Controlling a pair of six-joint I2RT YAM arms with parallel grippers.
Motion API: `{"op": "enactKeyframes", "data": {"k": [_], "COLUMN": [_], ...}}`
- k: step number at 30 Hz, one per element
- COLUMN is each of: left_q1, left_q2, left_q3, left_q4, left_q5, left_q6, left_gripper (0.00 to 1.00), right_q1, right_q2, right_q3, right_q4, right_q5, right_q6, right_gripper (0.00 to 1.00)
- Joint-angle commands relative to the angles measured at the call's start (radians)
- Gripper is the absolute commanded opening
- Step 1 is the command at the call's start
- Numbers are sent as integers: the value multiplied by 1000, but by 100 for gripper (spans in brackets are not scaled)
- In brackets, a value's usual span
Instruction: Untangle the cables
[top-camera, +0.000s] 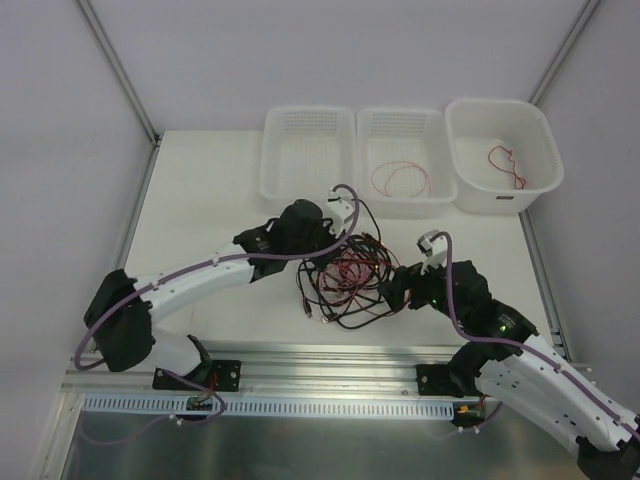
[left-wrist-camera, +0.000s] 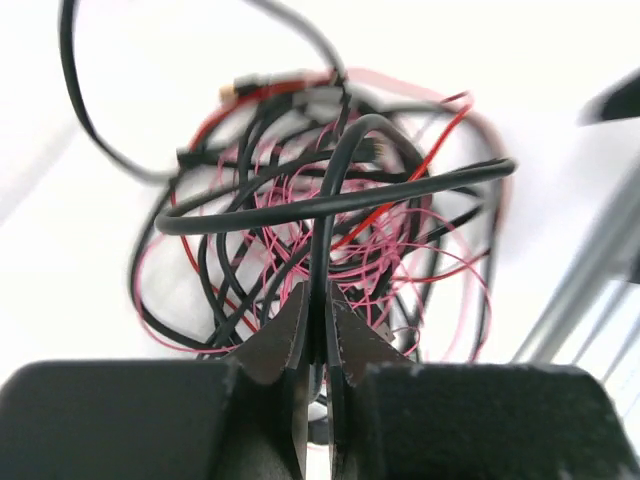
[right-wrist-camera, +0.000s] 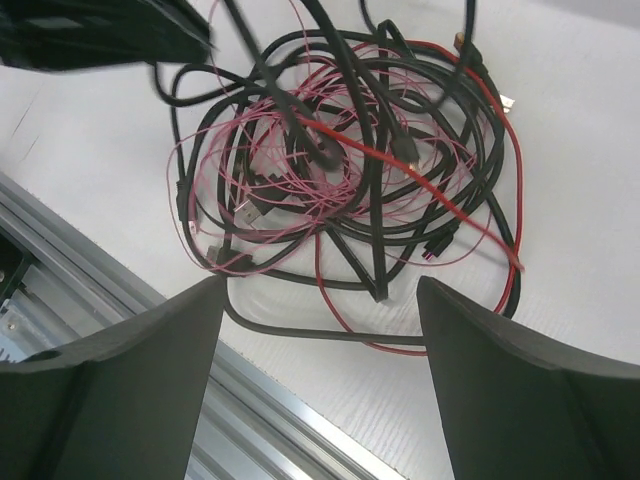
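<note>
the cables (top-camera: 345, 275) lie in one knotted heap of black and thin pink strands on the desk (top-camera: 205, 200), between the two arms. left claw (left-wrist-camera: 318, 305) is pinched tight on a black cable (left-wrist-camera: 320, 240) standing up out of the heap. right claw (right-wrist-camera: 320, 300) hangs spread wide beside the pile, holding nothing.

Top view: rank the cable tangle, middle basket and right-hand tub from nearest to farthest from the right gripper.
1. Cable tangle: directly left of the right gripper, right at its fingertips.
2. Middle basket: straight beyond the gripper, in the back row.
3. Right-hand tub: back right, farthest.
</note>
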Motion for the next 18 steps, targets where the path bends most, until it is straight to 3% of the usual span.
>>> {"op": "enactKeyframes", "data": {"k": [1, 9, 18], "left_q1": [-12, -13, -12], "left_q2": [-192, -251, -191], "left_q3": [122, 382, 416], "left_q4": [-49, -301, -403], "left_q5": [-3, 100, 11], "left_q6": [-6, -23, -89], "left_gripper": [0, 0, 0], "right_q1": [5, 7, 5], "right_q2": [-8, -4, 36], "right_q3": [1, 86, 213], "right_q4": [31, 20, 66], "right_q5": [30, 34, -99], "right_q6": [14, 13, 1], "right_gripper": [82, 82, 81]}}
